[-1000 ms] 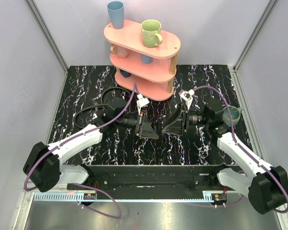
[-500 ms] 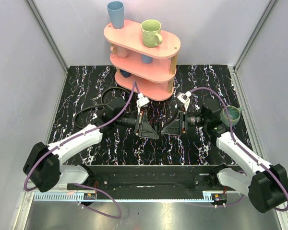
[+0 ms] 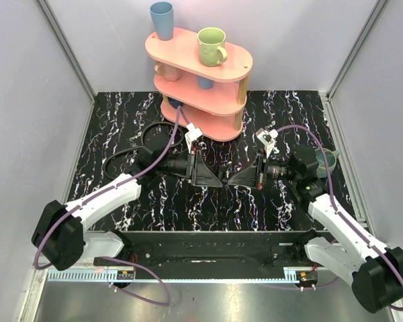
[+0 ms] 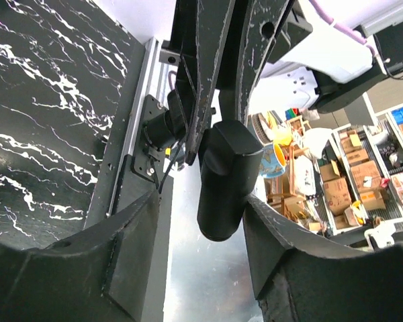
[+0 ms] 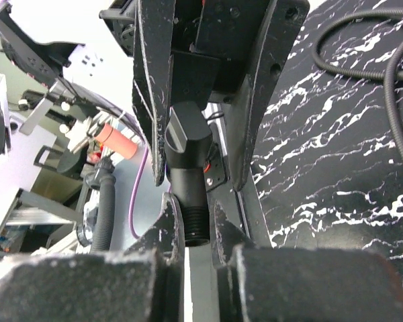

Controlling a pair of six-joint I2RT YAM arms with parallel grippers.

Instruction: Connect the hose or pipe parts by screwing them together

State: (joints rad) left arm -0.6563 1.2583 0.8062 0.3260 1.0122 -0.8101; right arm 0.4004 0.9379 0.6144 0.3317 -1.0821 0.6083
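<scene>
A short black pipe part (image 5: 188,168) hangs in the air between my two grippers over the middle of the table. My right gripper (image 5: 195,209) is shut on its threaded end (image 5: 196,225). The part's smooth wide end (image 4: 223,184) sits between the fingers of my left gripper (image 4: 201,218), whose jaws stand apart, with a gap on one side. From above, the left gripper (image 3: 211,178) and the right gripper (image 3: 238,180) meet tip to tip. Thin black hose (image 3: 117,159) loops on the table at the left and also shows as hose (image 5: 363,67) in the right wrist view.
A pink three-tier shelf (image 3: 208,100) stands at the back centre, carrying a green mug (image 3: 211,45) and a blue cup (image 3: 162,20). A teal mug (image 3: 328,159) sits by the right arm. The black base rail (image 3: 208,245) runs along the near edge.
The right gripper has closed onto the pipe part's threaded end. The left gripper's jaws have spread apart. Both grippers shifted slightly, with their tips now meeting.
</scene>
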